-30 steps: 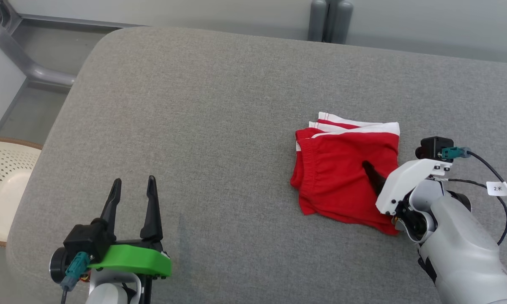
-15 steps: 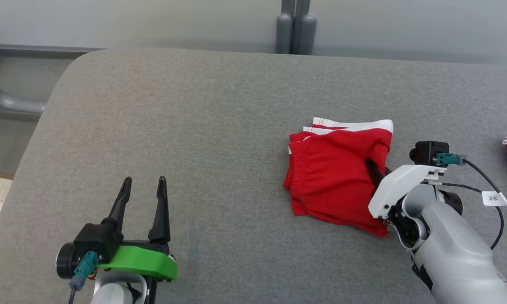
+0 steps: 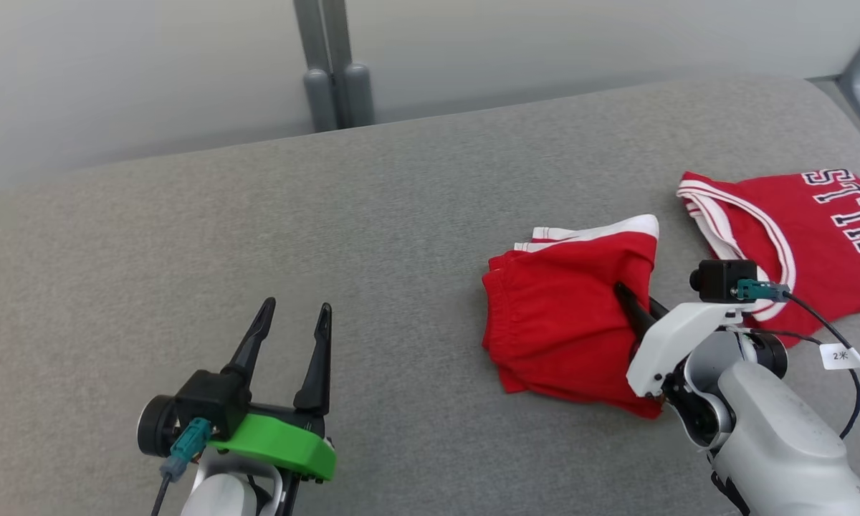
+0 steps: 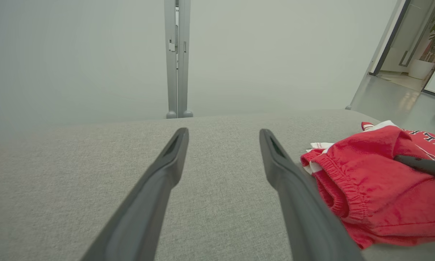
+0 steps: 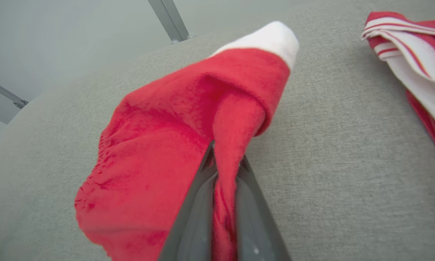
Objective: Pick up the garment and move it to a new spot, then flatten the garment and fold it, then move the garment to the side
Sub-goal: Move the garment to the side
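The garment (image 3: 559,322) is a folded pair of red shorts with white trim, lying on the grey cushioned surface (image 3: 373,236) right of centre. My right gripper (image 3: 634,304) is shut on the garment, pinching a ridge of red cloth at its right edge. In the right wrist view the cloth (image 5: 203,119) is squeezed between the two dark fingers (image 5: 248,203) and pulled up into a fold. My left gripper (image 3: 292,322) stands open over bare surface at the lower left, well apart from the garment (image 4: 380,188), with nothing between its fingers.
A red jersey (image 3: 803,236) with white-striped trim and dark lettering lies at the right, just beyond the shorts; its edge shows as the jersey (image 5: 417,61) in the right wrist view. A grey post (image 3: 333,64) stands behind the far edge. Bare cushion spreads left and centre.
The head camera has swung right, bringing the red jersey into view and dropping the basket out. My right gripper has shut on the garment's right edge and gathered it up. The left gripper stays open.
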